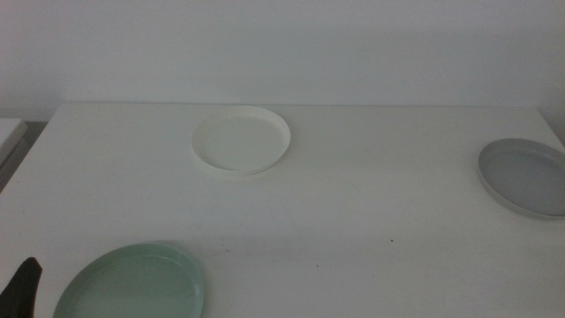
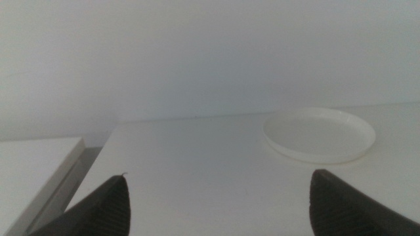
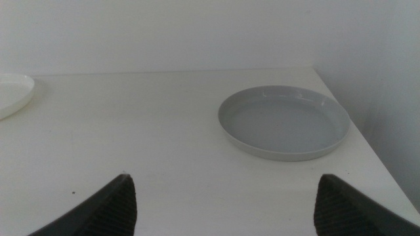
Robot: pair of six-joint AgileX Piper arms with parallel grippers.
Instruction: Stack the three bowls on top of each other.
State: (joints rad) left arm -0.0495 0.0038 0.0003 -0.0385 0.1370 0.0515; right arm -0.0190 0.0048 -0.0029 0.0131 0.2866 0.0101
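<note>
All 3 bowls lie apart on the tabletop [image 1: 353,203], none yet stacked, so the task appears to stand at its start. The cream-white bowl [image 1: 242,140] sits near the far edge, a little left of centre; the light grey bowl [image 1: 526,177] sits against the right edge, partly cut off in the middle view; the pale mint green bowl [image 1: 134,283] sits at the near edge toward the left corner. Each is well apart from the others, a spread which would let either arm reach a bowl without crowding. The left hand [image 2: 216,203] waits raised by the near left corner, just beside the mint bowl, jaws spread wide and holding nothing, facing the cream-white bowl [image 2: 319,134]. The right hand [image 3: 223,203] is likewise released and empty, jaws wide apart, pointed at the grey bowl [image 3: 283,121] from the near side. All 3 bowls are round, shallow and plate-like, with low upright rims and smooth, matt-looking surfaces; the material is likely ceramic or plastic, which cannot be told. The jaws show fine ribbing on their inner faces. The tabletop is plain white and flat.
</note>
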